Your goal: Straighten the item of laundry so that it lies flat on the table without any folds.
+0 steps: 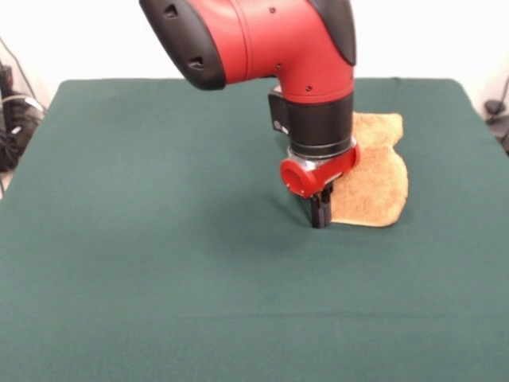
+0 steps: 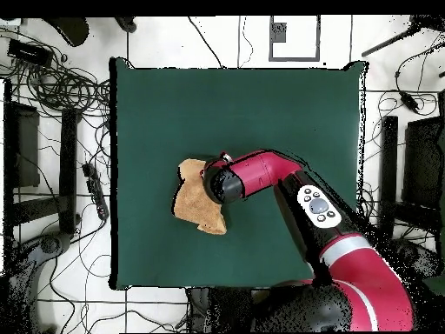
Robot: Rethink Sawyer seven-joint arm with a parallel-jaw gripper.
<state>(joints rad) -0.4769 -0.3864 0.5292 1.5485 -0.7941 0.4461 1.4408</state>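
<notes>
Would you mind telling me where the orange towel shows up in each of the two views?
Front view: the towel lies right of centre, toward the table's far side, partly hidden behind the tool.
Overhead view: the towel lies left of centre, under the arm's end.
Shared landmark: the red arm's end meets the towel's edge in both.

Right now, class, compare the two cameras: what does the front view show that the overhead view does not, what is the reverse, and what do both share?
Only the front view shows the gripper itself, its jaws close together, down at the towel's edge. Only the overhead view shows most of the towel's crumpled outline, with the arm's head hiding the gripper, and the cables on the floor. Both show the orange towel lying on the green table.
</notes>
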